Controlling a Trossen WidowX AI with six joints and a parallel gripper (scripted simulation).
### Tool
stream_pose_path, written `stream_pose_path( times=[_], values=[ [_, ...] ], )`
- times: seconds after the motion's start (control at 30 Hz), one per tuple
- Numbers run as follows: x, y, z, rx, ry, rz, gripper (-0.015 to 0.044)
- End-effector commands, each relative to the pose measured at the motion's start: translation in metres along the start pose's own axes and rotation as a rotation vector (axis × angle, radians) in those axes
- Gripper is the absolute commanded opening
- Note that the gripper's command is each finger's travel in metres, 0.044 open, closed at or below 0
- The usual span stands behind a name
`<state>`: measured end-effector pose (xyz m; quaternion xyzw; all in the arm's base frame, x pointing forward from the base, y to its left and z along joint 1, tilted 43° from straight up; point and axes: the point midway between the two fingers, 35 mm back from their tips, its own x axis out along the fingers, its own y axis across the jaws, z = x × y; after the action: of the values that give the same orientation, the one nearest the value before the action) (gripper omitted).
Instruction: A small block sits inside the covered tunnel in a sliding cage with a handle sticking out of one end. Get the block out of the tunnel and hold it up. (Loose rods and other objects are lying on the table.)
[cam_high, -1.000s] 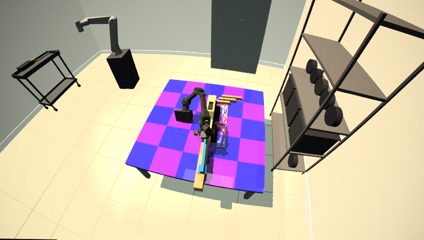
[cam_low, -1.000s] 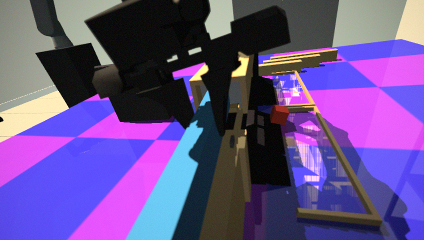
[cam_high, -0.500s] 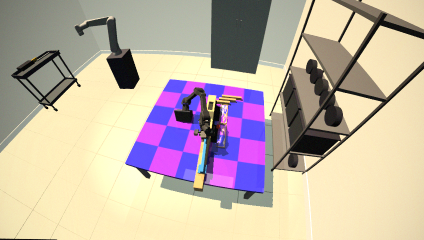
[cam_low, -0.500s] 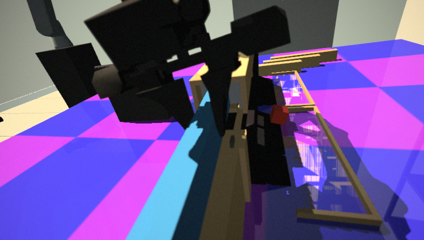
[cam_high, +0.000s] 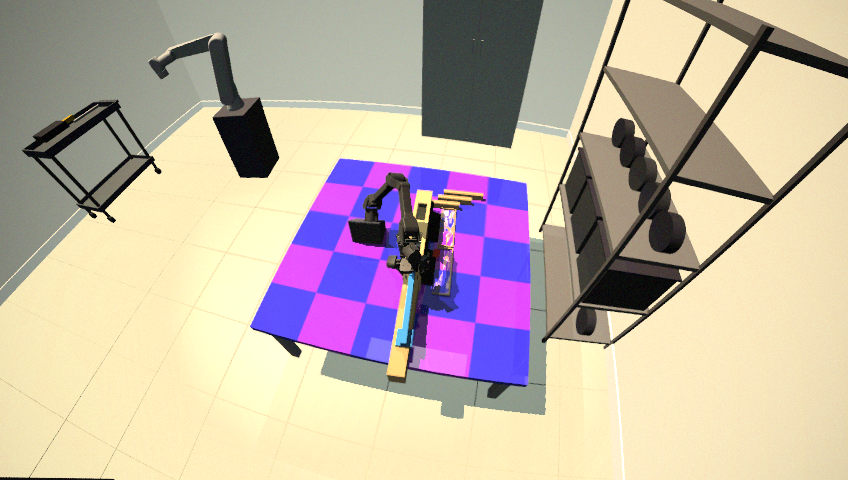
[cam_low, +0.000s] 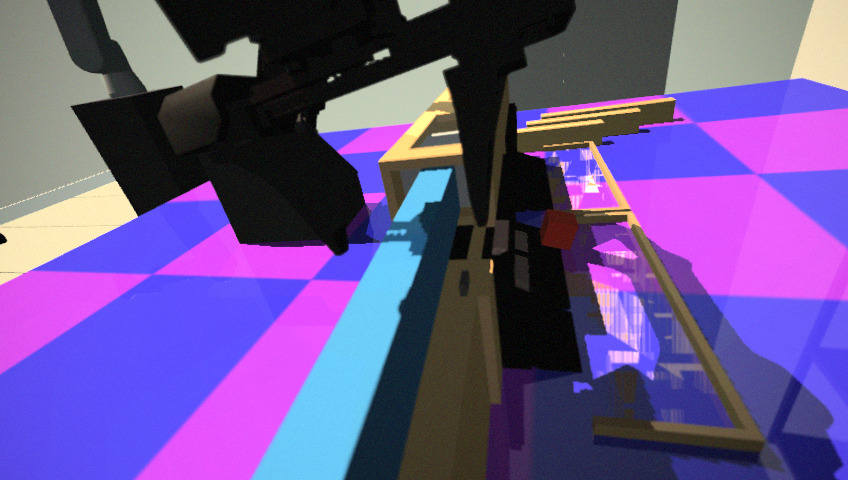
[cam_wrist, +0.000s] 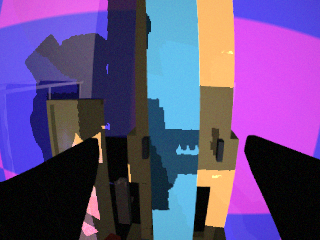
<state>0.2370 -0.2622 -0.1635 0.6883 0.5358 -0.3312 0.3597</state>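
Note:
A long light-blue bar (cam_high: 405, 309) (cam_low: 357, 297) (cam_wrist: 172, 75) runs along a wooden channel (cam_high: 397, 364) (cam_low: 455, 333) (cam_wrist: 216, 50). Its far end reaches the open-topped wooden box (cam_high: 424, 196) (cam_low: 419, 155). My gripper (cam_low: 410, 236) (cam_wrist: 175, 146) is open, one finger on each side of the blue bar, with nothing held. A small red block (cam_high: 436, 252) (cam_low: 559, 229) shows right of the channel, between a black strip (cam_low: 535, 321) and a framed clear panel (cam_high: 442, 293) (cam_low: 684, 315). Whether a cover lies over the block cannot be told. The cage is not clearly visible.
Several wooden rods (cam_high: 470, 195) (cam_low: 666, 108) lie behind the clear panel at the table's back right. The arm's black base (cam_high: 367, 231) stands left of the wooden box. The channel's near end overhangs the front edge of the checkered table (cam_high: 330, 297).

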Motion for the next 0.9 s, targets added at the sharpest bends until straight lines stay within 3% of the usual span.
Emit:
stream_pose_path(
  times=[0.0, 0.2, 0.87],
  values=[
    [-0.001, 0.001, -0.001, -0.002, -0.002, 0.0, 0.044],
    [-0.01, 0.004, -0.007, -0.013, -0.02, 0.001, 0.044],
    [0.021, -0.001, -0.012, -0.013, -0.019, 0.002, 0.044]
  ],
)
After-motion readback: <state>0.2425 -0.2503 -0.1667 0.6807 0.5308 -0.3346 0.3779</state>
